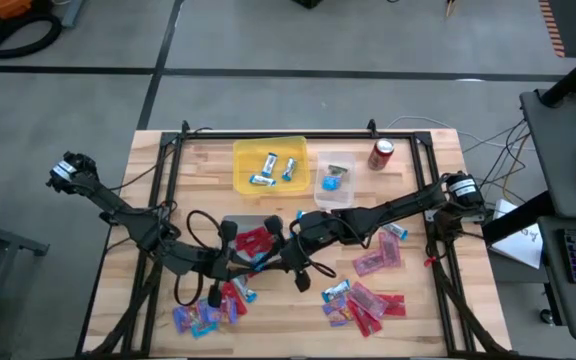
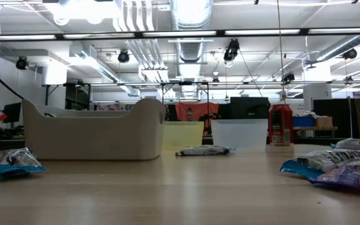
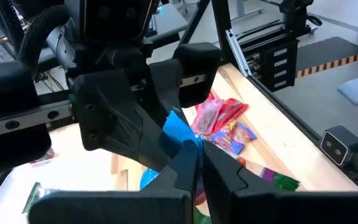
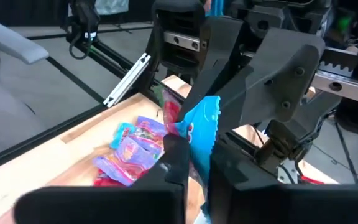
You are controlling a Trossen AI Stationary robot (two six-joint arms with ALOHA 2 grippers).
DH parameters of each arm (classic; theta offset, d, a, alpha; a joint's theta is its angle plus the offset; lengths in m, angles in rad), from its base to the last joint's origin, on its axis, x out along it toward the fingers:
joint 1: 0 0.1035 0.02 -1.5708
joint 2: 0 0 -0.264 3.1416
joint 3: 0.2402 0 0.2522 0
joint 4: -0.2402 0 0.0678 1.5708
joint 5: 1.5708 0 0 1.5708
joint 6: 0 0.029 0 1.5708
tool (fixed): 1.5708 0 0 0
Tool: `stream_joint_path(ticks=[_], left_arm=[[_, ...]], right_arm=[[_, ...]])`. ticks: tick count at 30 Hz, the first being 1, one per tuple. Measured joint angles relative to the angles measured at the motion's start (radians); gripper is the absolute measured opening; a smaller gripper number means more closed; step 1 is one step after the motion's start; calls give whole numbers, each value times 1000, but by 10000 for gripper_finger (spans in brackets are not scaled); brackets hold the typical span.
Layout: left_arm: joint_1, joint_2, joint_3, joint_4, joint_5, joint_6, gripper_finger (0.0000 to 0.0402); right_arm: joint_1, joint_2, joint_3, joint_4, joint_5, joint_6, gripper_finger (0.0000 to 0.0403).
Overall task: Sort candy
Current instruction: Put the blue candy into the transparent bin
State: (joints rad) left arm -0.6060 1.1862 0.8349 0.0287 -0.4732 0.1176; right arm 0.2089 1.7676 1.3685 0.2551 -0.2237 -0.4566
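From above, both arms meet at the centre of the table (image 1: 298, 320). The left gripper (image 1: 251, 262) and right gripper (image 1: 280, 252) sit tip to tip over a blue candy (image 1: 259, 259), beside a grey bin holding red packets (image 1: 253, 240). Toward the top of the frame a yellow bin (image 1: 269, 165) holds blue-and-silver mini bars (image 1: 268, 163), a clear bin (image 1: 334, 180) holds one blue piece, and a red soda can (image 1: 381, 153) stands at upper right. Loose candy lies in heaps at lower left (image 1: 206, 312) and lower right (image 1: 363, 303).

The low view shows no arm at all. It gives the bins side-on, the grey bin (image 2: 95, 129) at left, yellow (image 2: 182, 135) and clear (image 2: 240, 134) at centre, with a wrapped piece (image 2: 203, 150) lying in front of them.

The left wrist view shows what the overhead hides: its own fingers (image 3: 179, 171) are pressed together on the blue wrapper (image 3: 180, 129), with the other gripper facing it.

The right wrist view shows its fingers (image 4: 178, 155) closed narrow on the same blue wrapper (image 4: 201, 124), so both grippers pinch one piece.
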Motion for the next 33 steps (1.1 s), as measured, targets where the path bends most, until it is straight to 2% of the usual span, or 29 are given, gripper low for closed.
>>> stream_joint_path(ticks=[7, 10, 12, 15, 19, 21, 25, 27, 29, 33], left_arm=[[3, -35, 0, -57, -24, -13, 27], [4, -65, 0, -97, -73, -24, 46], [4, -87, 0, -151, -106, -26, 56], [4, -127, 0, -223, -134, -55, 65], [4, -171, 0, -283, -149, -115, 65], [5, -187, 0, -283, -150, -133, 63], [6, -200, 0, -281, -154, -142, 59], [6, -200, 0, -281, -173, -145, 59], [6, -196, 0, -283, -196, -146, 58], [6, -182, 0, -283, -200, -146, 58]], right_arm=[[0, -17, 0, -52, 66, 39, 9], [1, -30, 0, -99, 112, 66, 8], [0, -45, 0, -177, 202, 83, 8], [-16, -75, 0, -339, 413, 157, 8], [-76, -120, 0, -630, 732, 387, 8], [-133, -137, 0, -802, 788, 535, 8], [-269, -155, 0, -1074, 791, 726, 9], [-337, -155, -1, -1154, 747, 764, 9], [-402, -151, -8, -1168, 643, 755, 9], [-507, -135, -39, -1131, 393, 597, 9]])
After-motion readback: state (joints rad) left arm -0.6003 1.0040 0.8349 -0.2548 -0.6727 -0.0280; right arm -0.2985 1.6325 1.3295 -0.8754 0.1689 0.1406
